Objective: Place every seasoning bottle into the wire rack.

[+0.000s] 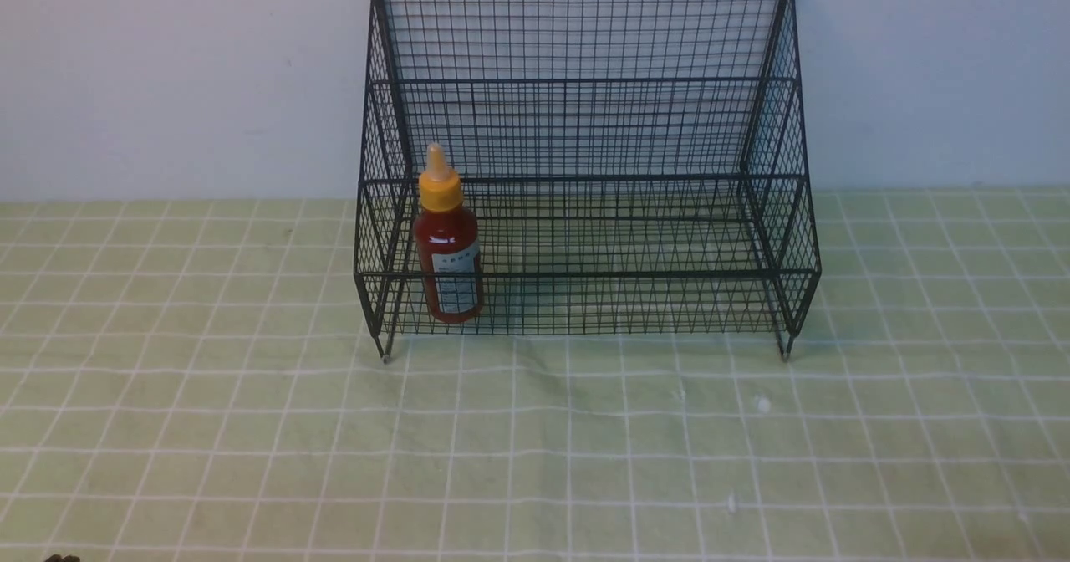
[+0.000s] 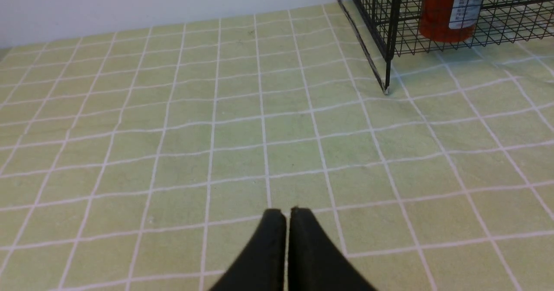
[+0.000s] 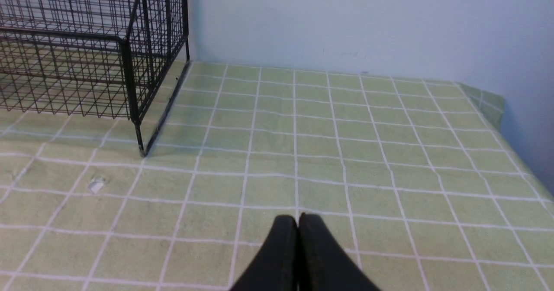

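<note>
1. The seasoning bottle (image 1: pixel 448 244), a small clear plastic squeeze bottle of reddish-brown sauce with a yellow-orange nozzle cap, is held by neither claw.
2. The left gripper (image 2: pixel 287 215) has its black fingers pressed together, empty, over the green checked tablecloth (image 1: pixel 251 428).
3. The right gripper (image 3: pixel 297 221) is likewise closed and empty.
4. The bottle stands upright in the lower tier's left end of the black wire-mesh rack (image 1: pixel 585 85), which sits at the cloth's far edge against the wall.
</note>
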